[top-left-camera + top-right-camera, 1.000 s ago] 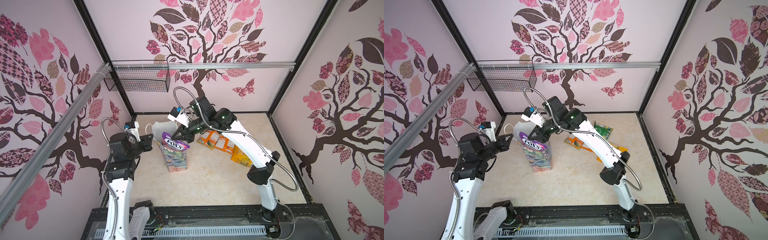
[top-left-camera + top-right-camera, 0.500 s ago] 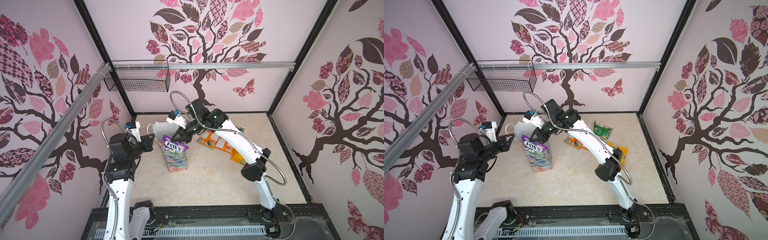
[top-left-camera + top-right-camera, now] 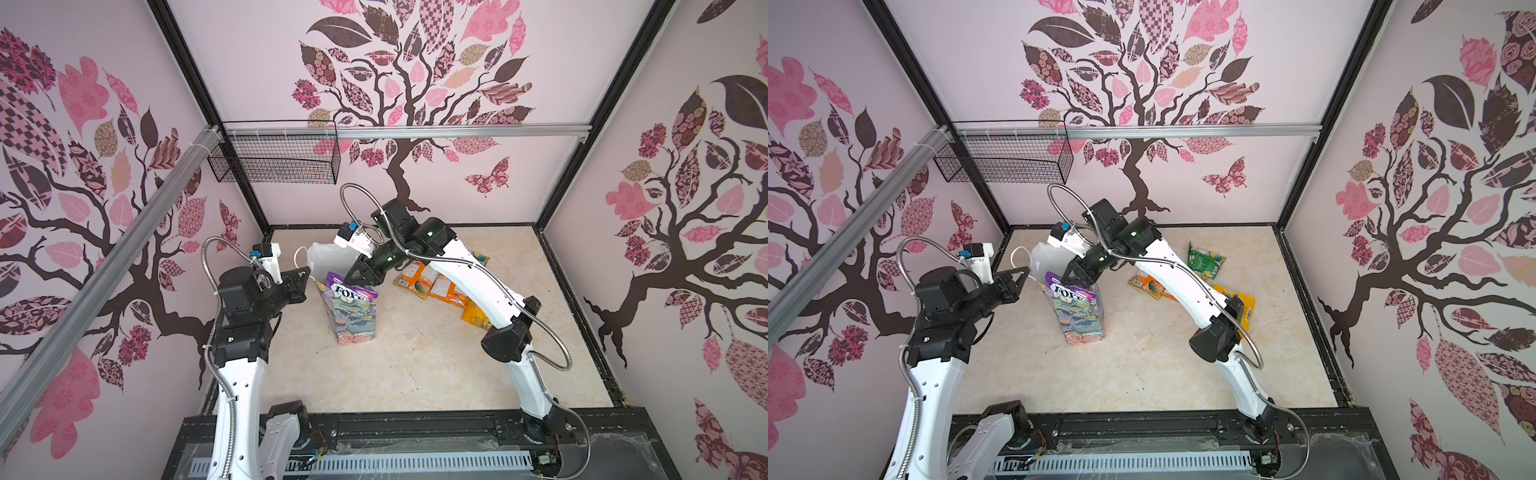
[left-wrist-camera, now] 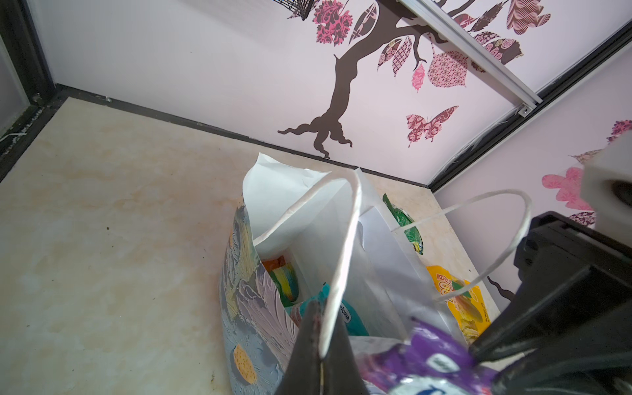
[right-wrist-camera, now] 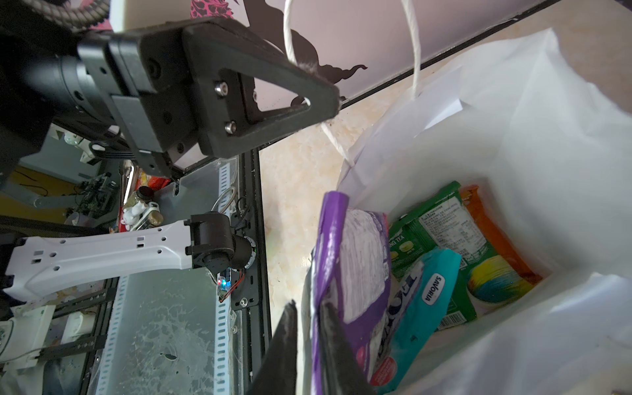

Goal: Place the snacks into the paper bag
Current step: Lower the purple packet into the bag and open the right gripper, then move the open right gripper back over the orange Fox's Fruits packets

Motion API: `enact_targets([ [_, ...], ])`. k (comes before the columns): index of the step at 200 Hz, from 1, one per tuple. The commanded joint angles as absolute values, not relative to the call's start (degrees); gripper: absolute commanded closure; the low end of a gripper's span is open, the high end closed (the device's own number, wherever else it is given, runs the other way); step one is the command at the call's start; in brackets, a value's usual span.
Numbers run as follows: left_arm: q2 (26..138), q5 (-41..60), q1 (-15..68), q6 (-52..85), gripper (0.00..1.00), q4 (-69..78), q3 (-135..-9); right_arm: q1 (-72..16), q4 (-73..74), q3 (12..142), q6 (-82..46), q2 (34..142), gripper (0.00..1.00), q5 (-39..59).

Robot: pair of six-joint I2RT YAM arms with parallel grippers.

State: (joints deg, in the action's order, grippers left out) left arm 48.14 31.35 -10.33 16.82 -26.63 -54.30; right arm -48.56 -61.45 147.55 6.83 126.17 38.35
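Left of the desk's (image 3: 415,365) middle, toward the far wall, one paper bag (image 3: 353,324) stands upright with its mouth open: floral outside, white inside, two white cord handles. Two pincers work at it. The left pincer (image 4: 319,328), on the bag's left, is clamped shut on one cord handle (image 4: 349,239), whose loop rises out of its fingertips; the second handle (image 4: 513,219) arcs loose.

The right pincer (image 5: 307,304) reaches in from the right and hovers at the bag's mouth, directly over one purple packet (image 5: 355,266). Its jaws stand slightly parted with the packet's upper edge between them and a sliver of gap showing on one side. That packet stands on end against the bag's near wall, its top above the rim.

Four snacks can be counted in the bag — the purple one, with one teal packet (image 5: 420,301), one green packet (image 5: 431,225) and one orange packet (image 5: 492,232) lower down. At least four more lie flat on the desk to the bag's right, well apart from both pincers and partly hidden by the right arm (image 3: 469,270) — two orange pouches (image 3: 411,276), one yellow pouch (image 3: 473,316), one green pouch (image 3: 1204,262). One black wire basket (image 3: 274,160) hangs on the far wall, at the left.
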Motion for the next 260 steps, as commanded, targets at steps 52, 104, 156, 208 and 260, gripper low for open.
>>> enact_targets([
  [52,46.6,30.3,-10.6,16.6,1.0,-25.1,-53.2,-48.5,-59.6,150.1,4.7,124.9,0.74,37.6],
  [104,46.4,29.5,-10.6,16.7,1.0,-25.2,-53.2,-48.7,-58.4,148.9,4.3,122.4,0.7,36.2],
  [156,46.1,29.2,-10.6,17.0,1.0,-25.0,-53.0,-48.7,-49.7,140.2,2.5,115.6,0.7,29.7],
  [208,46.3,28.9,-10.6,17.1,1.0,-25.0,-52.8,-48.6,-38.7,124.2,1.4,104.1,0.66,21.3],
  [260,46.7,29.1,-10.6,17.1,1.0,-25.3,-53.0,-43.9,-30.5,105.9,-1.6,93.5,0.61,9.1],
])
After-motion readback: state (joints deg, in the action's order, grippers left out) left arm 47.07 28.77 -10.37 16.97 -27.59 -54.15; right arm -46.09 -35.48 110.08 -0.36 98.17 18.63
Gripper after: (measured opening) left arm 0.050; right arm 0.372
